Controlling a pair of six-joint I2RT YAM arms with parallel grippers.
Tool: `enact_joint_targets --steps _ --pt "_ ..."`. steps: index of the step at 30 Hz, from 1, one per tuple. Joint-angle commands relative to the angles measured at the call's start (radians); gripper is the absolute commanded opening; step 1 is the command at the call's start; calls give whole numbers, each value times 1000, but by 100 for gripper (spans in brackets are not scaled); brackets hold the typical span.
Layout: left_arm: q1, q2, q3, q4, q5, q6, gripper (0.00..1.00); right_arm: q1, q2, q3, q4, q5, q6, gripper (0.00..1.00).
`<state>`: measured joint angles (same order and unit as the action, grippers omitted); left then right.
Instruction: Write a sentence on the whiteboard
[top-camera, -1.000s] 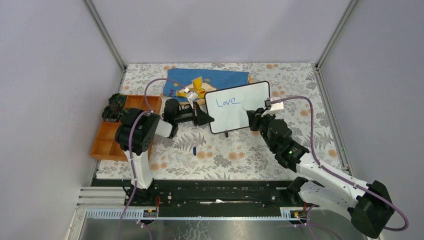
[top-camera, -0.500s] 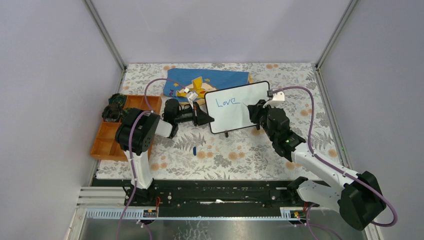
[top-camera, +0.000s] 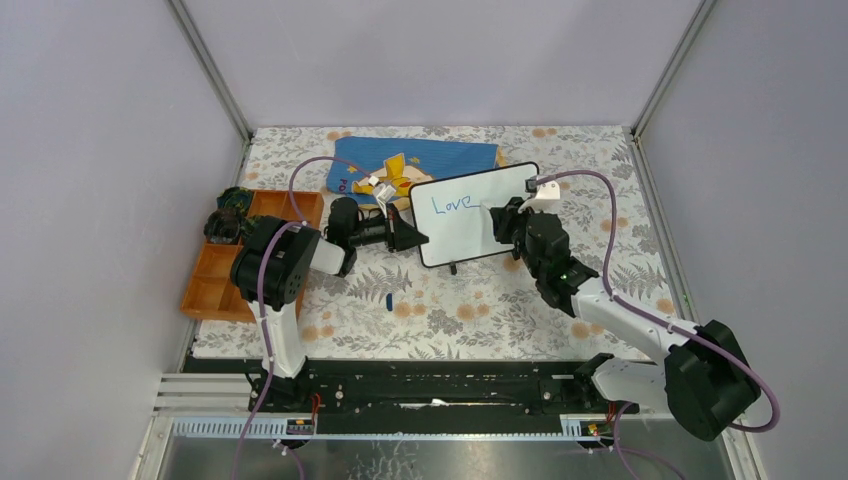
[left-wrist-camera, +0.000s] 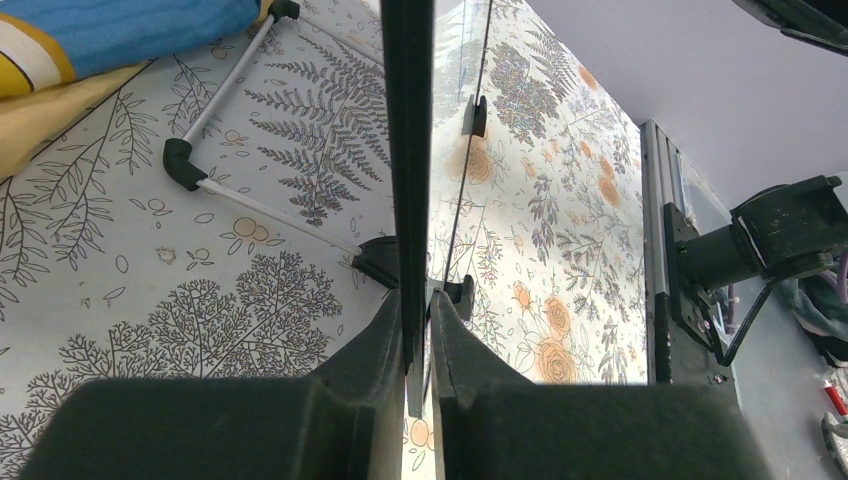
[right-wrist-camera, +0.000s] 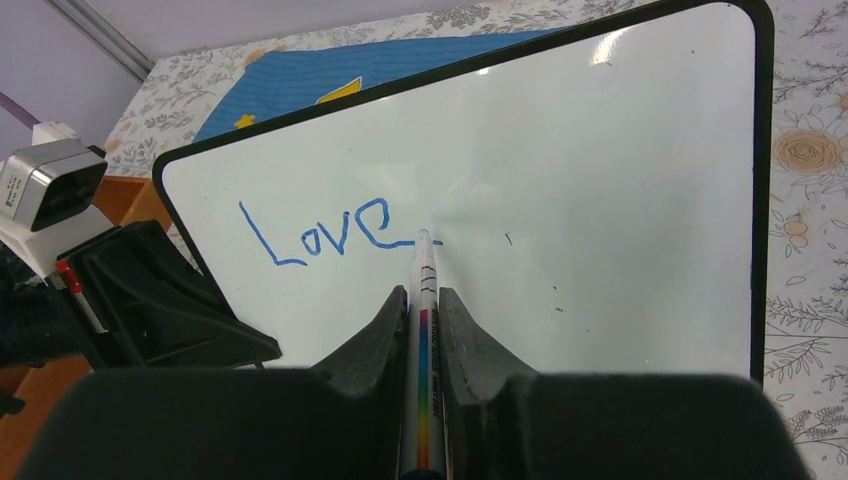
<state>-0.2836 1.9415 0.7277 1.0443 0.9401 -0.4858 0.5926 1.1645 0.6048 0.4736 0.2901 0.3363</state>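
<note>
Right fingers (right-wrist-camera: 385, 335) snug around marker (right-wrist-camera: 424, 270)

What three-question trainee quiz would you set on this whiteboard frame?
1. True or false: the left gripper is shut on the edge of the small white whiteboard with the black rim.
2. Pick one: the right gripper holds A) a sponge eraser; B) a thin white marker with a rainbow stripe; C) nothing.
3. Fill in: the blue handwriting on the board reads ____ so far.

Key: 1 true; 2 B; 3 Love.
</note>
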Motion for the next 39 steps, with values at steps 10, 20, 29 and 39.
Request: enact_joint_targets --steps 10,20,29,39 --pt "-27 39 -11 -141 -32 67 0 -2 24 33 172 108 -53 0" --pt "-28 35 -11 -150 -32 72 0 -2 18 38 174 67 -68 0" --pt "-32 32 -11 -154 -34 76 0 -3 14 29 197 108 -77 0" --pt "-35 29 -10 -165 -34 84 0 -3 63 84 182 104 -83 0"
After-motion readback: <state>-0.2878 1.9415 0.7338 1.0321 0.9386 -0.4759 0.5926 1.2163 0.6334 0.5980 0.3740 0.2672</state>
